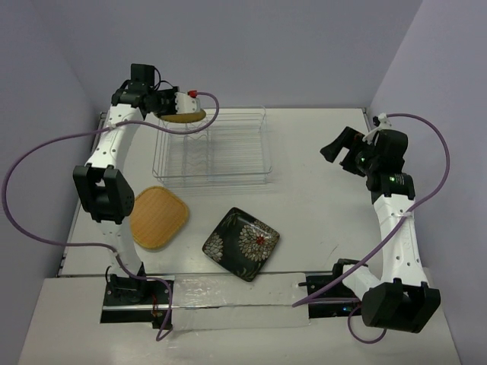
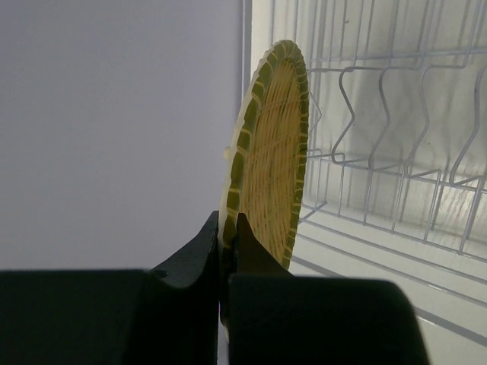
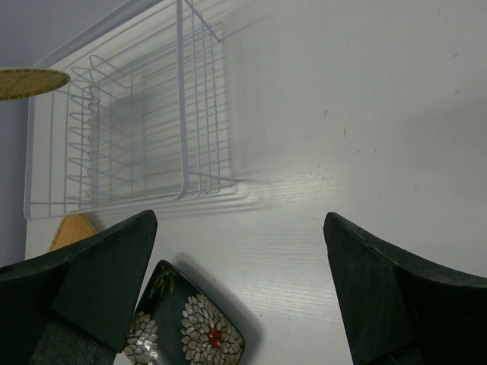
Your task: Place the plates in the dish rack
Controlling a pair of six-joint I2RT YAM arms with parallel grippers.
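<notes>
Yellow plate (image 1: 185,116) is hovering over the far left corner of the dish rack (image 1: 213,152), left jaws pinching its rim, right jaws hanging spread wide; loading seems underway, next needing it lowered on edge between prongs.

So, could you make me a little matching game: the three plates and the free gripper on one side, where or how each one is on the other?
Things:
1. yellow plate
2. black flowered plate
3. bamboo plate
4. right gripper

Places or states:
A. lying on the table, left side
B. open, holding nothing
C. pinched by its rim in the left gripper, at the dish rack's far left corner
D. lying on the table, middle

Pairs: 1-C, 2-D, 3-A, 4-B
</notes>
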